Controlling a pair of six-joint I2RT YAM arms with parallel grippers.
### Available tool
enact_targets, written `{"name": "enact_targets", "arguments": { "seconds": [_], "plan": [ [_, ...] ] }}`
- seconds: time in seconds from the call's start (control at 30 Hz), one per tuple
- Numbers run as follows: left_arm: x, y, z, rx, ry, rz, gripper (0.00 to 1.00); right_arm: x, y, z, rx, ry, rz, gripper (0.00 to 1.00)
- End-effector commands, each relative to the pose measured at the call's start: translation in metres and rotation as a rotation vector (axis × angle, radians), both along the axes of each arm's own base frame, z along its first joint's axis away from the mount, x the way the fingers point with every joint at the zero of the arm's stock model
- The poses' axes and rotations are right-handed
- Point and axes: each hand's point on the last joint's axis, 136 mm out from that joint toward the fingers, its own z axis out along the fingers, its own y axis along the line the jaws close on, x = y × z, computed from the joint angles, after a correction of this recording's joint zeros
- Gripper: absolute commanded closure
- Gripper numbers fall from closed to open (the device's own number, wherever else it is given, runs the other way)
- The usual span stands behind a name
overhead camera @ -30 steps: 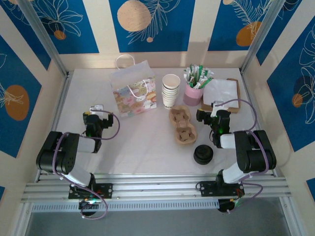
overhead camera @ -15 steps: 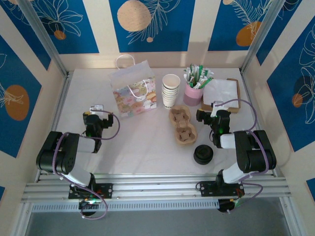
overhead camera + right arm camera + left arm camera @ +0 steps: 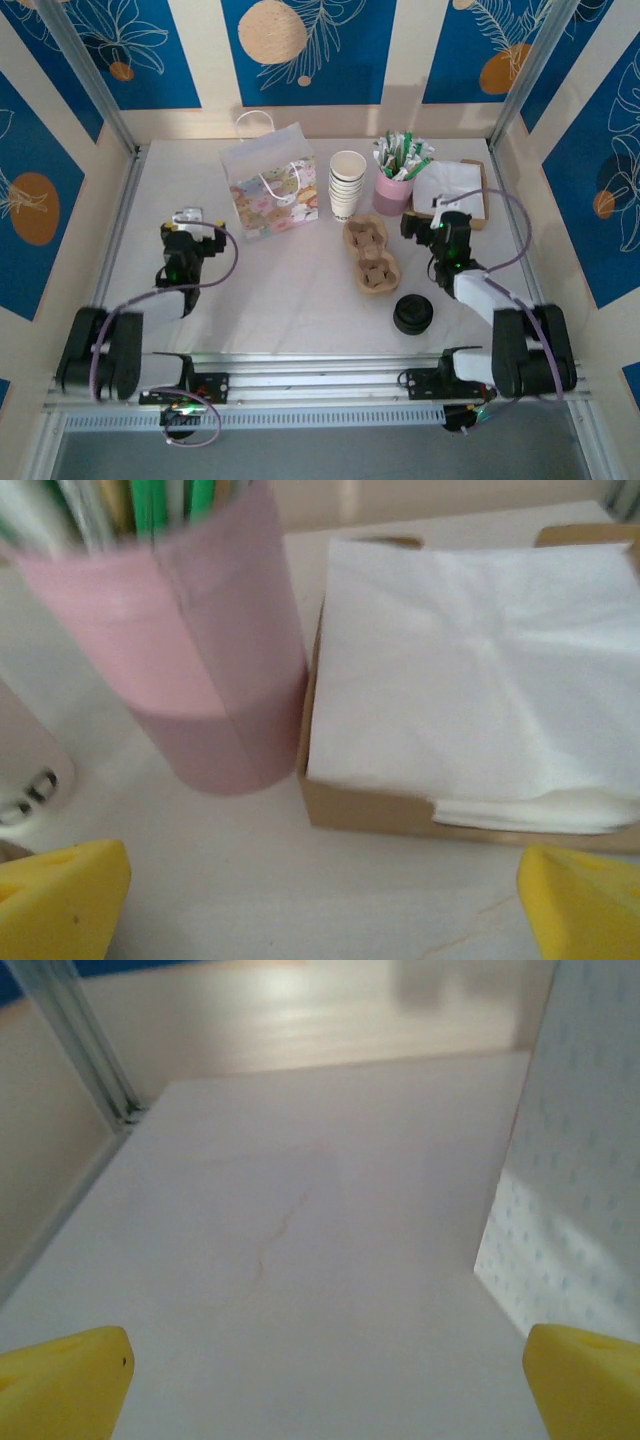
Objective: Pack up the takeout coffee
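Your left fingers (image 3: 190, 222) stand wide at 9 o'clock on the counter (image 3: 290, 295), holding nothing, with the paper gift bag (image 3: 268, 185) at their 2 o'clock. Your right fingers (image 3: 433, 218) are wide and empty too, at 3 o'clock, facing the pink cup (image 3: 215, 670) and the napkins (image 3: 480, 660). The black lids (image 3: 412, 313) sit at 5 o'clock and the lidless cup stack (image 3: 347, 185) at 12. Where the takeout coffee stands you cannot tell.
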Motion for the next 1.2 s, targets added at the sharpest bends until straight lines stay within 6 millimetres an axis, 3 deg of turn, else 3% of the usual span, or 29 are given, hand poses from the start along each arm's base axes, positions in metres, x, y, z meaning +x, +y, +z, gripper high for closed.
{"name": "enact_targets", "arguments": {
  "seconds": [0.0,0.1,0.17,0.23,0.33,0.37,0.53,0.6,0.67,0.77,0.9,1.0,1.17],
  "plan": [
    [-0.017,0.015,0.02,-0.099,0.012,0.102,0.0,-0.035,-0.021,0.002,0.107,0.19,-0.146,0.01],
    [-0.039,0.034,0.036,-0.288,-0.013,0.263,0.0,-0.066,-0.031,0.006,0.248,0.284,-0.268,0.01],
    [-0.054,0.027,0.045,-0.367,0.064,0.243,0.0,-0.091,-0.048,0.01,0.335,0.322,-0.44,0.01],
    [-0.071,0.022,0.056,-0.375,0.136,0.225,0.0,-0.1,-0.05,0.028,0.397,0.28,-0.45,0.0],
    [-0.092,0.039,0.071,-0.402,0.134,0.336,0.0,-0.099,-0.04,0.072,0.472,0.166,-0.35,0.04],
    [-0.092,0.035,0.078,-0.396,0.12,0.3,0.0,-0.098,-0.036,0.087,0.489,0.133,-0.318,0.07],
    [-0.081,-0.026,0.105,-0.453,0.092,-0.082,0.0,-0.087,0.001,0.169,0.649,0.04,-0.123,0.2],
    [-0.081,-0.043,0.102,-0.458,0.109,-0.184,0.0,-0.079,0.02,0.189,0.71,0.049,-0.062,0.29],
    [-0.08,-0.045,0.089,-0.449,0.139,-0.189,0.0,-0.069,0.04,0.201,0.726,0.08,-0.027,0.35],
    [-0.081,-0.03,0.063,-0.524,0.179,-0.059,0.02,-0.053,0.075,0.206,0.661,0.131,-0.014,0.41],
    [-0.084,-0.026,0.059,-0.536,0.177,-0.03,0.03,-0.026,0.12,0.203,0.593,0.199,0.01,0.46],
    [-0.086,-0.027,0.057,-0.513,0.181,-0.041,0.03,-0.002,0.145,0.181,0.591,0.303,0.011,0.57],
    [-0.09,-0.027,0.051,-0.516,0.207,-0.034,0.05,0.034,0.16,0.144,0.6,0.43,-0.086,0.7]
  ]
}}
